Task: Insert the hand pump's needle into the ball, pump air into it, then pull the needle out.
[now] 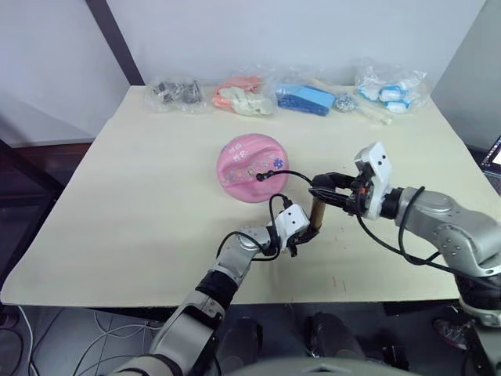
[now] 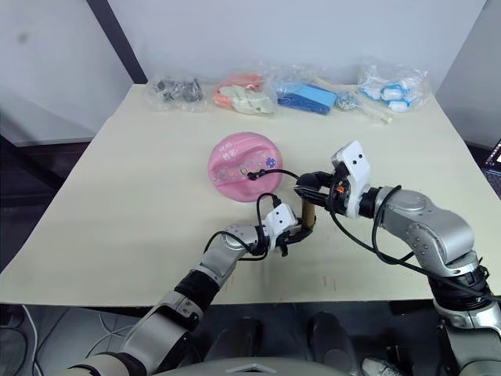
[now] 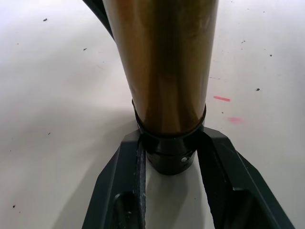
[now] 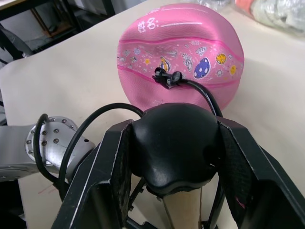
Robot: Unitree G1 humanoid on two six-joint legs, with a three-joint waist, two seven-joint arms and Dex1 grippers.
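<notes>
Pumping is in hand: near frame centre, the needle (image 4: 164, 78) sits in the sagging ball (image 1: 252, 168). The left tool (image 1: 301, 233) clamps the hand pump (image 1: 316, 213) base, the right tool (image 1: 329, 188) grips its handle. Next: pull up.

needle (image 4: 161, 76) pin hidden inside ball (image 4: 181, 57), only fitting visible

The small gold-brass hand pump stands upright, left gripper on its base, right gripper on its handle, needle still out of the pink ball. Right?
Not quite: the needle already sits in the pink rubber ball, as the right wrist view shows. The grips on the gold-brass hand pump are as stated.
</notes>
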